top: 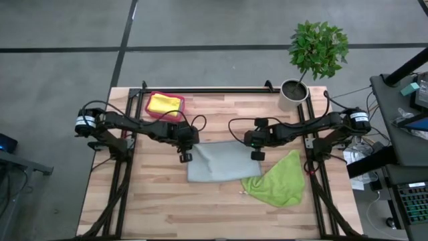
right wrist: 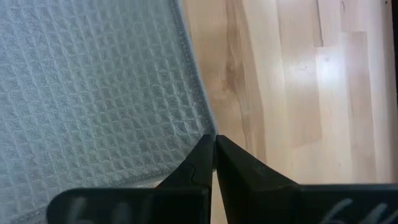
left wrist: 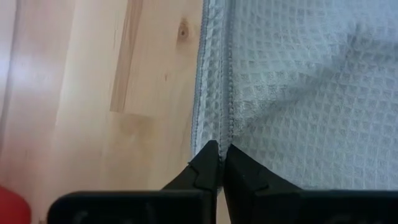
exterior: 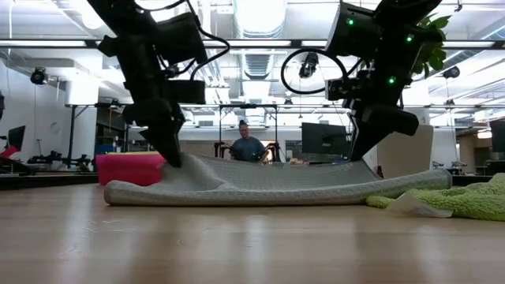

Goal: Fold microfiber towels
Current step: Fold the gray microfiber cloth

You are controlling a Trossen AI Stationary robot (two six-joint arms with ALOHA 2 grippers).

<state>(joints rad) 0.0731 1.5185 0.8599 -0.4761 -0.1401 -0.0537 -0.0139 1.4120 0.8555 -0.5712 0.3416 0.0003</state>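
Observation:
A grey microfiber towel [top: 217, 163] lies mid-table, and its near edge [exterior: 260, 196] rests on the wood as a rounded fold. My left gripper [top: 186, 157] is shut at the towel's left edge. My right gripper [top: 257, 155] is shut at its right edge. In the low view the far part of the towel rises to both grippers. A crumpled lime green towel [top: 277, 179] lies at the grey towel's near right corner. A yellow towel [top: 164, 104] sits in the pink-red bin [top: 151, 111] at the far left. My left gripper pinches the grey towel's stitched left edge [left wrist: 217, 134] between its two fingertips, where two hems run side by side. The fingers slant down from the left. That side [exterior: 185, 164] is raised off the table. My right gripper pinches the grey towel's right edge [right wrist: 202, 127] at its fingertips. The fingers slant down from the right. That side [exterior: 347, 167] is raised off the wood, and the cloth sags slightly between the two grippers.
A potted plant [top: 304, 67] stands at the far right corner. Bare wood [top: 167, 207] runs along the near side of the table. A person [exterior: 248, 146] sits in the room beyond the table.

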